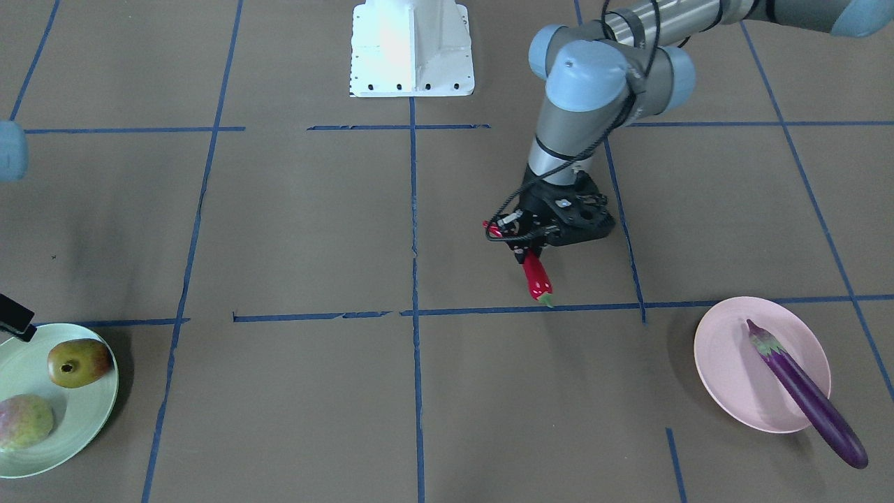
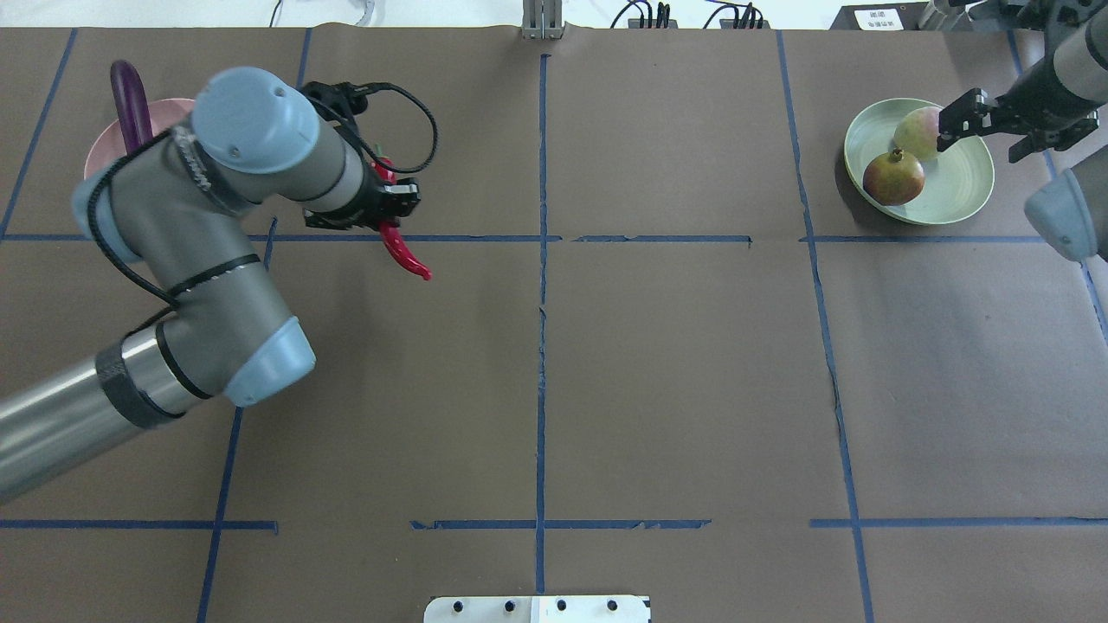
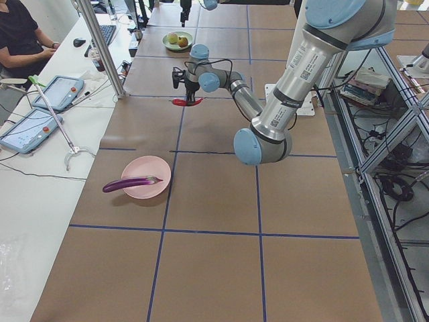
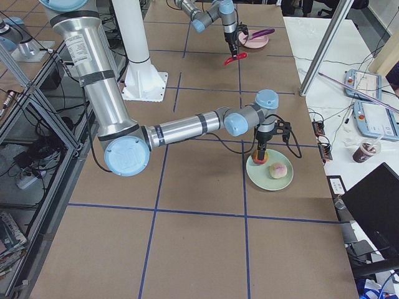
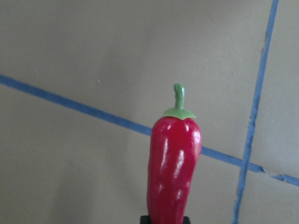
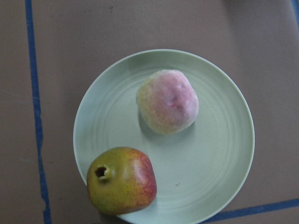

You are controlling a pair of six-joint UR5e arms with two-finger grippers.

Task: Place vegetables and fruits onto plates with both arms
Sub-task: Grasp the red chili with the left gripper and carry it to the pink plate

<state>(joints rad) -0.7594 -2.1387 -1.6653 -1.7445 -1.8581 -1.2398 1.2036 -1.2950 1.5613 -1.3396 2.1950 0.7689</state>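
Note:
My left gripper (image 1: 532, 253) is shut on the red chili pepper (image 1: 538, 279) and holds it above the table, stem end pointing away; the chili also shows in the left wrist view (image 5: 174, 172) and the overhead view (image 2: 405, 253). The purple eggplant (image 1: 803, 391) lies across the pink plate (image 1: 730, 377), its tip overhanging the rim. The mint green plate (image 6: 210, 177) holds the pomegranate-like fruit (image 6: 122, 179) and the peach-like fruit (image 6: 168, 101). My right gripper (image 2: 987, 130) hovers open and empty over that plate (image 2: 961, 186).
The white base block (image 1: 412, 49) stands at the robot's edge of the table. Blue tape lines cross the brown table cover. An operator (image 3: 20, 40) and tablets (image 3: 27, 127) are at a side bench beyond the table's far edge.

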